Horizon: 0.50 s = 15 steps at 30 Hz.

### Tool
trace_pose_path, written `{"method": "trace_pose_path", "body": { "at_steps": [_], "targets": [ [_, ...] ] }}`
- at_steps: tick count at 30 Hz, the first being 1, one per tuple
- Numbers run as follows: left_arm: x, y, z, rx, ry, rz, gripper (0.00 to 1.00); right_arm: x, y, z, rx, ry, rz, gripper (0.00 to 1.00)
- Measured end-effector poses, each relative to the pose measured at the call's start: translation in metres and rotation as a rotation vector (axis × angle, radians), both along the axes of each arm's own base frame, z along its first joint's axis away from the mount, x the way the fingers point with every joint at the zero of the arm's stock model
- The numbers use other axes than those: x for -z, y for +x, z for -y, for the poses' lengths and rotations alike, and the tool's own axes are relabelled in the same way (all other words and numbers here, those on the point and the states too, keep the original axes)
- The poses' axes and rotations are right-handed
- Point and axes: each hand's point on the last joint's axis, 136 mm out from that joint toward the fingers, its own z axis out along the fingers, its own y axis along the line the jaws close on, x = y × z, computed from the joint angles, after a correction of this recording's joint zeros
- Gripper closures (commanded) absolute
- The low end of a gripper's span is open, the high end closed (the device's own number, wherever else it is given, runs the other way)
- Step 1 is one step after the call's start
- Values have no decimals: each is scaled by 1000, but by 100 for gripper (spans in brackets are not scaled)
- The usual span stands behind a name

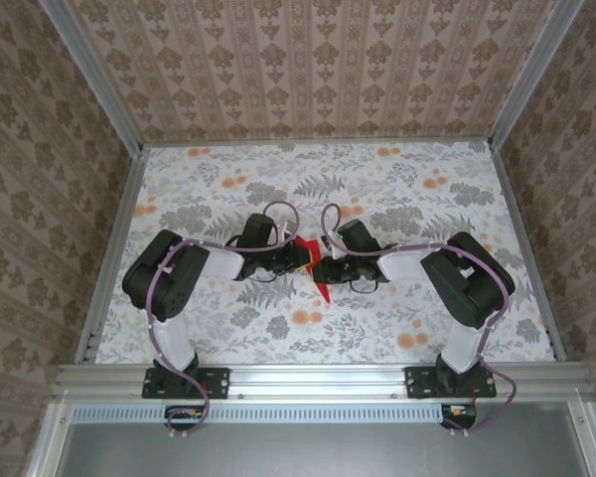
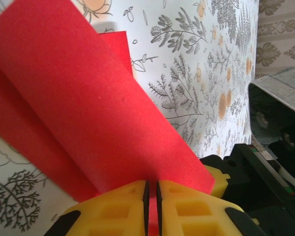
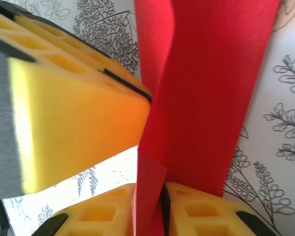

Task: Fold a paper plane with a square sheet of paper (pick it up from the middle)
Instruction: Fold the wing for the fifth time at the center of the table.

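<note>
From above, I get even, diffuse light over the table (image 1: 377, 189), seemingly from overhead. It is bright without glare, with only faint shadows under the arms (image 1: 169, 273). That frame is sharp, though the walls splay outward toward the corners. On the left wrist camera the red paper (image 2: 88, 113) is brightly lit and crisp enough to show its grain, and it throws a soft grey shadow on the table beside it. On the right wrist camera the big yellow pad (image 3: 73, 108) is smeared and out of focus, with a washed-out patch of table below it.
</note>
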Motion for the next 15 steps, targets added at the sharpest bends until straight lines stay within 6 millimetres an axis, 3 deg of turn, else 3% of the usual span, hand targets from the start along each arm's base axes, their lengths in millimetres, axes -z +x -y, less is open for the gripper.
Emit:
{"method": "trace_pose_path", "body": {
  "at_steps": [15],
  "targets": [
    [14,1,-6,-27,50,-33,85,-6,-11,6,-3,-21,-42,72]
  ]
}}
